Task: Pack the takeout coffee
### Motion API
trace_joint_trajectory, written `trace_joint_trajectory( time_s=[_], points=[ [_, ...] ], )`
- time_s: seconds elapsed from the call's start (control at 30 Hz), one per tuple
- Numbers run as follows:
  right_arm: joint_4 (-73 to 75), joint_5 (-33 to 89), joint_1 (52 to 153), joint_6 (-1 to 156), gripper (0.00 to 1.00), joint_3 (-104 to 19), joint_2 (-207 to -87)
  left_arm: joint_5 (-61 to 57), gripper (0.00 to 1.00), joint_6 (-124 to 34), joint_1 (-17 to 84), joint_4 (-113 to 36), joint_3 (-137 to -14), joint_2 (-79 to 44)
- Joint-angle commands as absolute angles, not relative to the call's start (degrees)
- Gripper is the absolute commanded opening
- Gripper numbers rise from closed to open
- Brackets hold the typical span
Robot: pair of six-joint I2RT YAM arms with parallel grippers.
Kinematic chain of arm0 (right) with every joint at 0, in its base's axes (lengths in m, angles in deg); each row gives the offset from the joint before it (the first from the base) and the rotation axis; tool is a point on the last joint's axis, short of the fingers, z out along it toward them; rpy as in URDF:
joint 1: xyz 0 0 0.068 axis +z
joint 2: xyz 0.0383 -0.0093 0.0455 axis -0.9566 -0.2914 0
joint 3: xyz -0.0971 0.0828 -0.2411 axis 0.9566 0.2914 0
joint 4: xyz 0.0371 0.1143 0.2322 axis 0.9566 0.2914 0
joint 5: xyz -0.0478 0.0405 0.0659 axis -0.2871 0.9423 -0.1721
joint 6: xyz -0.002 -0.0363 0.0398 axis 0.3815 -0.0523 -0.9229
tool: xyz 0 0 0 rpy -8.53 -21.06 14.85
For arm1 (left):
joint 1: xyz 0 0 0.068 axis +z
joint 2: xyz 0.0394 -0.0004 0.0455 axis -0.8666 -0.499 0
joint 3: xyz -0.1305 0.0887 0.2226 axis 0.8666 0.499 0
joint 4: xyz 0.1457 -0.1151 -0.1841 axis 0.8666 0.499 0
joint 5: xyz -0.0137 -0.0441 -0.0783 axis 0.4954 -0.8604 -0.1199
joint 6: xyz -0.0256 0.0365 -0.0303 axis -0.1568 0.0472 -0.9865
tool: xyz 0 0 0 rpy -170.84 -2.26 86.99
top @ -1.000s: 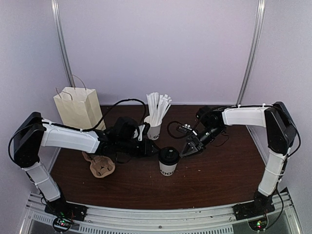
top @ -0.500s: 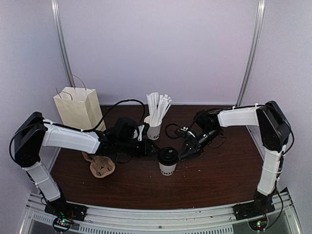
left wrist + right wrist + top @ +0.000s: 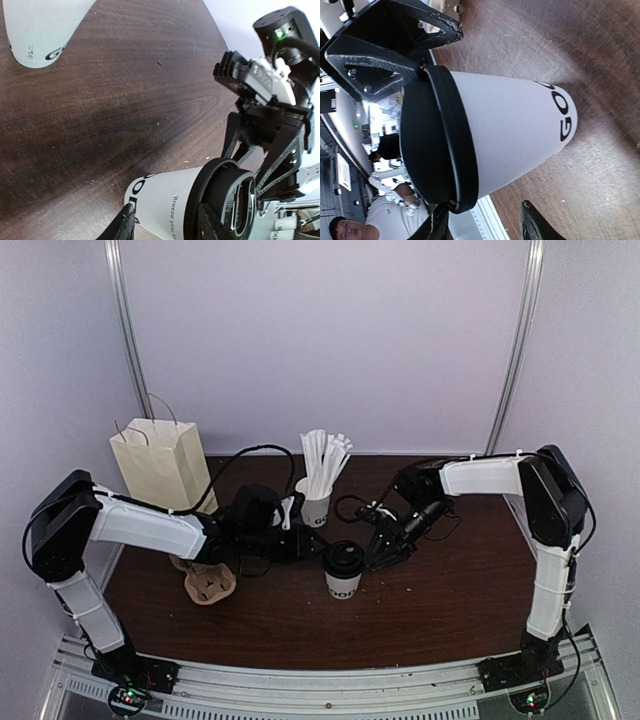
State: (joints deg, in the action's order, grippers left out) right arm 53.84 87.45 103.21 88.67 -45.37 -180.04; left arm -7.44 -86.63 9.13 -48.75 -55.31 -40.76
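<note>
**Top view.** Item: takeout coffee cup [image 3: 343, 582], black lid [image 3: 345, 557] fitted, upright on the tabletop [image 3: 450, 600]. It stands between your left hand [image 3: 308, 548] and right hand [image 3: 382, 550], close to both.

**Left wrist.** Cup [image 3: 165, 205] just ahead of the left hand. This hand stands part spread.

**Right wrist.** Right hand [image 3: 487, 225] part spread and empty, with the cup [image 3: 515, 130] just beyond its tips.

**Handling, judged.** Light, with a thin paper wall that dents easily, and the lid may pop. Take it gently mid-wall, below the lid rim.
</note>
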Motion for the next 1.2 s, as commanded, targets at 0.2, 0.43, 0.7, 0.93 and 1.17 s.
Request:
trace_joint_trajectory(
  time_s=[0.2,0.43,0.7,0.93,1.17],
  points=[
    [62.6,78.4,102.0,99.1,0.56,-58.6,-170.3,-1.1,0.54,-71.2,7.7,-32.1,-65.3,-33.7],
    [66.3,75.1,97.6,103.6,0.63,-64.0,-161.5,2.2,0.63,-62.9,7.8,-23.8,-74.3,-28.5],
    [52.3,61.7,87.8,102.0,0.79,-58.7,-142.8,18.4,0.79,-48.3,9.9,-5.1,-80.3,-21.4],
    [45.1,46.1,84.3,98.4,1.00,-48.5,-130.3,29.9,0.90,-43.4,12.2,-1.4,-77.2,-17.7],
    [42.7,49.6,78.9,99.4,1.00,-31.5,-120.4,20.7,0.82,-44.4,16.7,0.1,-71.2,-17.5]
  ],
)
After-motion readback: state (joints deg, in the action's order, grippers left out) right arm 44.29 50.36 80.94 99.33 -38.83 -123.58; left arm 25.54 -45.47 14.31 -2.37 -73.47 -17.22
